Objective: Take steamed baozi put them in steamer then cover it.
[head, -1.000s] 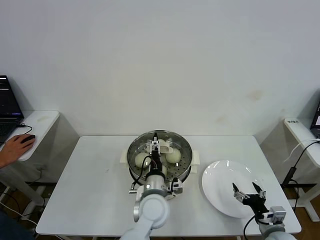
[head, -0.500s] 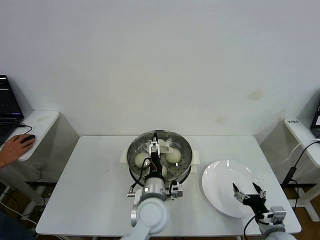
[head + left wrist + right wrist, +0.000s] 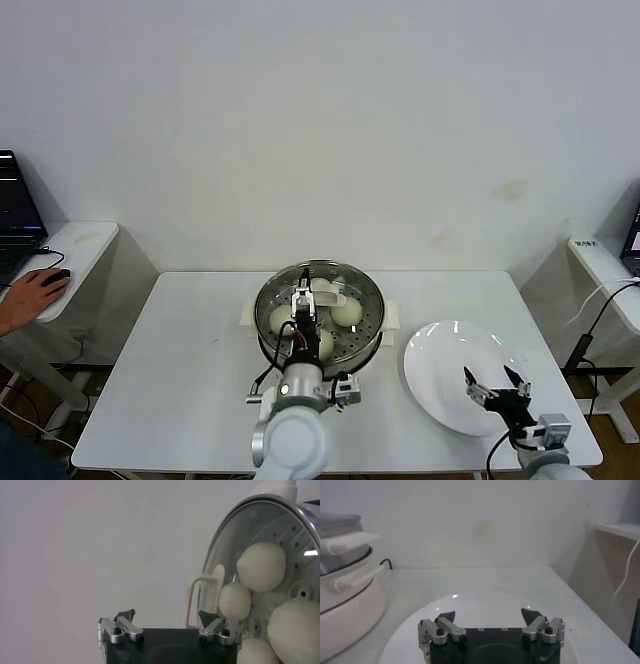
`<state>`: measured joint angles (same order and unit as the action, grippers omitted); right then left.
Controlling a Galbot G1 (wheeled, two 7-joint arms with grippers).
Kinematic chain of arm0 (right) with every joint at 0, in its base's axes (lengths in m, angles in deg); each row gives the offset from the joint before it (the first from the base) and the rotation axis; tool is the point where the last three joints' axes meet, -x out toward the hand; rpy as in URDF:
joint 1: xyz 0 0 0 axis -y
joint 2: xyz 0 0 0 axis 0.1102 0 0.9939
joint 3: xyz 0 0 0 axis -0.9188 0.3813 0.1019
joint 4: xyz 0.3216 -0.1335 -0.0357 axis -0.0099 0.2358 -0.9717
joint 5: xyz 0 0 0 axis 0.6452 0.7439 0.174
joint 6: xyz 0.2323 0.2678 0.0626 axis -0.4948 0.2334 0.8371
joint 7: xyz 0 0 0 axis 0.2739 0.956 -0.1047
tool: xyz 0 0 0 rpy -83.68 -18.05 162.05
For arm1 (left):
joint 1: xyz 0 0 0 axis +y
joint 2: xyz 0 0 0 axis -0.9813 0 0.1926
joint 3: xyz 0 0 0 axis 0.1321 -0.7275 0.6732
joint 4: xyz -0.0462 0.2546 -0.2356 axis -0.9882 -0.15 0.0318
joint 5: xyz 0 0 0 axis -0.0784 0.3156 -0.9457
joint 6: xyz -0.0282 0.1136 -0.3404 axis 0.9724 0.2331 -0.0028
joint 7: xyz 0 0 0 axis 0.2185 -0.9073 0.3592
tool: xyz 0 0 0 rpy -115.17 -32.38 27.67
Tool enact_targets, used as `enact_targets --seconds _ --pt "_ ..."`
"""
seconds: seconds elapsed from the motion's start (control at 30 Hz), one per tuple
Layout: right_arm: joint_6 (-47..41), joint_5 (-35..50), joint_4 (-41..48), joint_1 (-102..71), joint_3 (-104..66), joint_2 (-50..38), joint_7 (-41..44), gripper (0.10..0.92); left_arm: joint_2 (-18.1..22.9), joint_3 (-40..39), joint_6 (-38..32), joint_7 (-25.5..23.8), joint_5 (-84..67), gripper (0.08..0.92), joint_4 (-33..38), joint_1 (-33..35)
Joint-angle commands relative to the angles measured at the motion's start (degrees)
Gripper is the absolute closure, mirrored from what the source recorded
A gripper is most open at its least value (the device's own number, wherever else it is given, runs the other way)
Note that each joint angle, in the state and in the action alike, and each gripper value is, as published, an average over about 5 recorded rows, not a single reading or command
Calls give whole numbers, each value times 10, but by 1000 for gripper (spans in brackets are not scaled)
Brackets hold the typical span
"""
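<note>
You are pulling the left end effector [image 3: 309, 297], fingers apart, off the cover [image 3: 320, 300]; steamer [image 3: 318, 312] covered.

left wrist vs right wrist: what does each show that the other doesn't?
Only the left wrist view: the left gripper, open, at the glass lid with its cream handle, and the buns under it on the perforated tray.

Only the right wrist view: the right gripper, open, over the bare white plate, plus the side table's edge.

Both: the steamer and the pale wall.
</note>
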<state>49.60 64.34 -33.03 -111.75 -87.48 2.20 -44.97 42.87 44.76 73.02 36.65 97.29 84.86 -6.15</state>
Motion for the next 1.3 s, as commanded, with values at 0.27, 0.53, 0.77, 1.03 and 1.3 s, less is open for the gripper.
enact_targets --seconds 0.27,0.53,0.77,1.03,1.3 --pt "7 -3 -30 -10 16 -6 0 203 -77 106 -38 60 -127 177 185 93" --pt "43 -1 -46 -17 62 -61 -33 203 -91 296 -130 175 -555 177 193 138" --pt "52 17 -61 -6 65 -51 -44 203 -86 385 -268 250 -763 177 139 255" --pt "51 -5 -72 -28 115 -81 -63 203 -87 386 -353 286 -850 177 38 333" --pt "-2 9 -109 -25 127 -73 -84 203 -80 384 -235 260 -859 177 30 372"
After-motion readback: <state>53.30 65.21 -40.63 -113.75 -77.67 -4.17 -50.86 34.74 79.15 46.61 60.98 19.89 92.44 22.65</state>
